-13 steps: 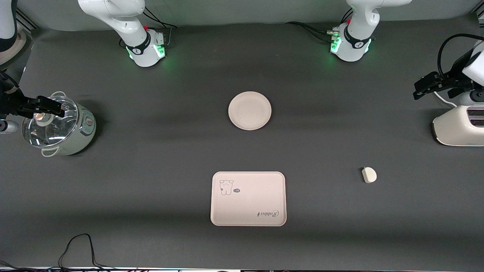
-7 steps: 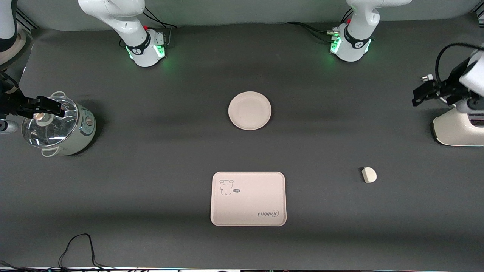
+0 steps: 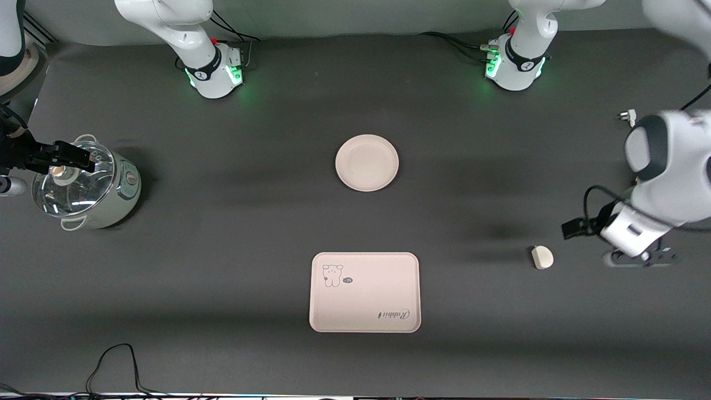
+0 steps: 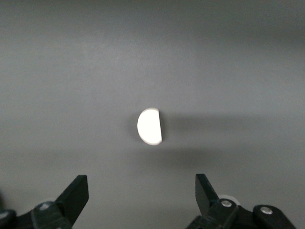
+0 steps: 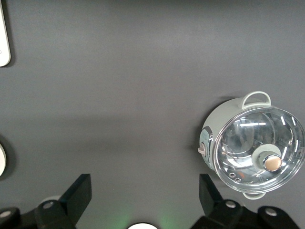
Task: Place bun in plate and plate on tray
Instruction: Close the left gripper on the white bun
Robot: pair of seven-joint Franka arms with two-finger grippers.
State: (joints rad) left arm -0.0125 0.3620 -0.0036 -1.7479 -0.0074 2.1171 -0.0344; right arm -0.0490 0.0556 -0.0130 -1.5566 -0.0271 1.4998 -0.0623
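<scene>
The bun [image 3: 542, 257] lies on the dark table toward the left arm's end, flat cut upright. The left wrist view shows it [image 4: 149, 126] on the mat ahead of my left gripper [image 4: 142, 185], which is open, empty and above the table. In the front view the left arm's hand [image 3: 633, 230] hangs beside the bun. The round plate [image 3: 366, 163] sits empty mid-table. The tray [image 3: 365, 292] lies nearer the front camera than the plate, also empty. My right gripper [image 3: 83, 158] waits open over the pot; it also shows in the right wrist view [image 5: 145, 187].
A pale green pot with a glass lid [image 3: 83, 186] stands at the right arm's end and also shows in the right wrist view [image 5: 252, 143]. A black cable [image 3: 114, 361] lies by the front edge. A plug [image 3: 626, 115] lies at the left arm's end.
The left arm has swung from over the toaster toward the front camera and now hangs beside the bun, covering the toaster. The right arm has not moved.
</scene>
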